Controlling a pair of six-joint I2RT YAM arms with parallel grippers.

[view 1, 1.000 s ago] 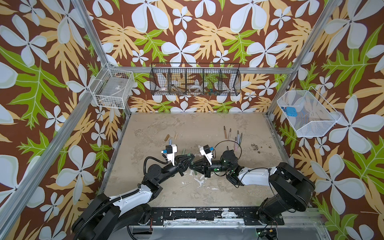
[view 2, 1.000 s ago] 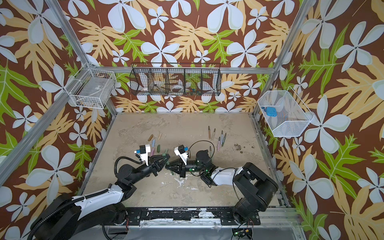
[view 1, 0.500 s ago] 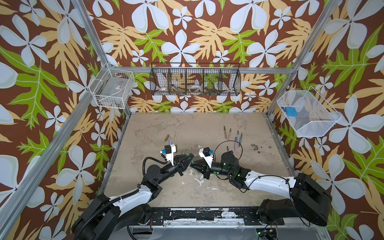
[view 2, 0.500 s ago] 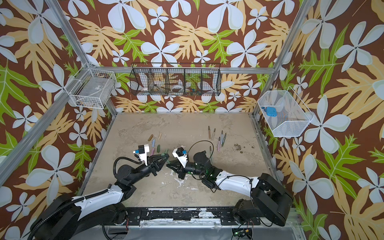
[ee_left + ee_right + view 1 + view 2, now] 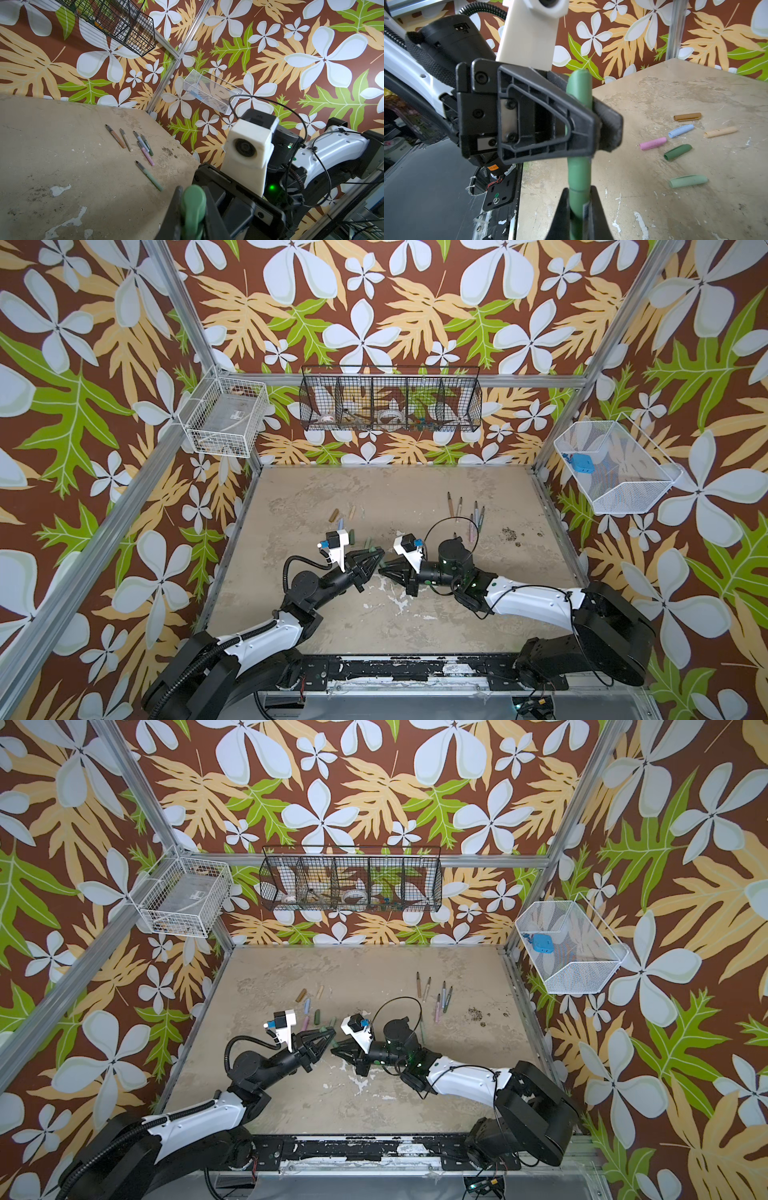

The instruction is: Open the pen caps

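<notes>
Top views overhead, share table (image 5: 399,497); wrist views close-up, facing opp. ways.

Markings I could read from the feeds: only one.
I made out a small orange sticker (image 5: 493,166) on the underside of the left arm (image 5: 446,47), printed with what looked like "11.04", though I was unsure of the first character. A white barcode label (image 5: 585,208) sat on the green pen (image 5: 579,172), its print too small to read.

Green pen (image 5: 579,172): hidden mid-length behind the left end effector (image 5: 600,128), cut off by the right wrist view's edge. Blurred in the left wrist view. Too small to tell in both top views.
</notes>
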